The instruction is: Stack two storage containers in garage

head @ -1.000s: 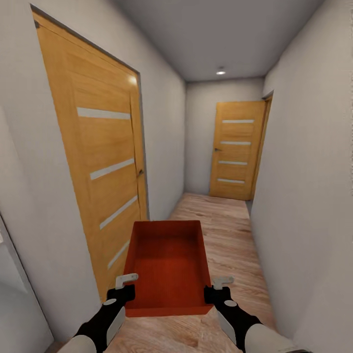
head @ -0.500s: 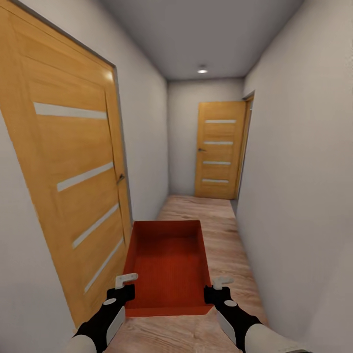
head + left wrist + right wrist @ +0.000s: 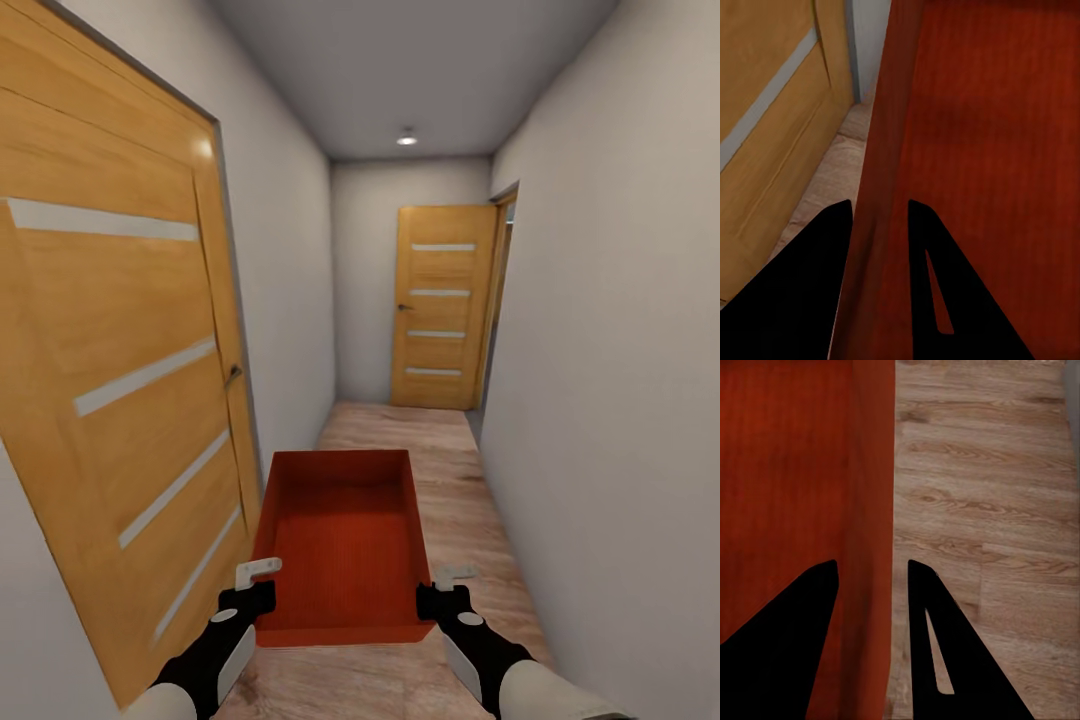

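Orange-red, rectangular, open-topped storage container (image 3: pixel 342 545) with straight walls: sat at lower centre of the head view, carried level above the light wood plank floor (image 3: pixel 455 470), nothing visible inside it. Left gripper (image 3: pixel 252 580): clamped on the container's left wall near the near corner, one dark finger (image 3: pixel 810 285) outside the wall and the other inside, both against it in the left wrist view. Right gripper (image 3: pixel 450 585): held the right wall likewise, wall pinched between its two fingers (image 3: pixel 937 645) in the right wrist view, plank floor visible past the outer one. Black-and-white forearms rose from the lower corners of the head view. Large honey-coloured wooden door with pale horizontal strips (image 3: pixel 110 370): filled the left side of the frame, shut, just beside the container. Second matching wooden door (image 3: pixel 440 305): centre of frame, at the corridor's far end. Pale grey walls (image 3: pixel 600 330) on both sides. Round ceiling light (image 3: pixel 406 140): upper centre, lit.
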You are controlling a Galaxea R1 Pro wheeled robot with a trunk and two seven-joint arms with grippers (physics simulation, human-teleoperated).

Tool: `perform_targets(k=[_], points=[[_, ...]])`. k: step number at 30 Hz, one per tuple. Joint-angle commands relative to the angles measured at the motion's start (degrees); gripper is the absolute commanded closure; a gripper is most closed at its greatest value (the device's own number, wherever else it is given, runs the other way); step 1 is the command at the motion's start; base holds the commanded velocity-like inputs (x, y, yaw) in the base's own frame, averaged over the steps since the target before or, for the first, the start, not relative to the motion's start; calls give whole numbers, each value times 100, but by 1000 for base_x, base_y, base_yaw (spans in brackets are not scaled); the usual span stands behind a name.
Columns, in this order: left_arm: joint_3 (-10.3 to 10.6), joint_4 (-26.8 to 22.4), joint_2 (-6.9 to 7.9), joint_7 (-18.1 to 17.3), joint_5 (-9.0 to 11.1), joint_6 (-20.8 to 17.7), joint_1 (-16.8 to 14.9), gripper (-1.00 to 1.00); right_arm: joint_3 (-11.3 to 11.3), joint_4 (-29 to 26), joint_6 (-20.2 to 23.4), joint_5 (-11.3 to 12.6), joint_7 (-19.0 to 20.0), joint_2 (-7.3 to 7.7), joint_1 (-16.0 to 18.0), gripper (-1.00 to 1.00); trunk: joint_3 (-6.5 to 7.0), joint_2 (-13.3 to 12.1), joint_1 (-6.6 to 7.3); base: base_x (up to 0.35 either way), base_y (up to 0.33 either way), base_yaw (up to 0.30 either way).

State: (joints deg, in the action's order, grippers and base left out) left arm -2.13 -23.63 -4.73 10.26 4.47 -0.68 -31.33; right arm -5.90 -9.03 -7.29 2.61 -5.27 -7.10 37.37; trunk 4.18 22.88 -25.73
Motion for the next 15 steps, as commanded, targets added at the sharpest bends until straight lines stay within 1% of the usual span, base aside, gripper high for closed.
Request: perform_targets(k=[1, 6, 11, 15], points=[[-80, -45, 95, 28, -42, -11, -3, 100, 36, 24, -18, 56, -44, 51, 1, 100, -2, 4, -5, 322, 144, -104], [-84, -45, 95, 27, -42, -4, -2, 100, 36, 24, -18, 56, -44, 51, 1, 100, -2, 4, -5, 322, 144, -113], [-86, -45, 95, 29, -42, 13, -2, 100, 36, 24, -18, 56, -44, 51, -1, 100, -2, 4, -5, 322, 141, -157], [-84, -45, 95, 29, -42, 28, 1, 100, 36, 24, -18, 56, -44, 51, 1, 100, -2, 4, -5, 322, 57, -179]])
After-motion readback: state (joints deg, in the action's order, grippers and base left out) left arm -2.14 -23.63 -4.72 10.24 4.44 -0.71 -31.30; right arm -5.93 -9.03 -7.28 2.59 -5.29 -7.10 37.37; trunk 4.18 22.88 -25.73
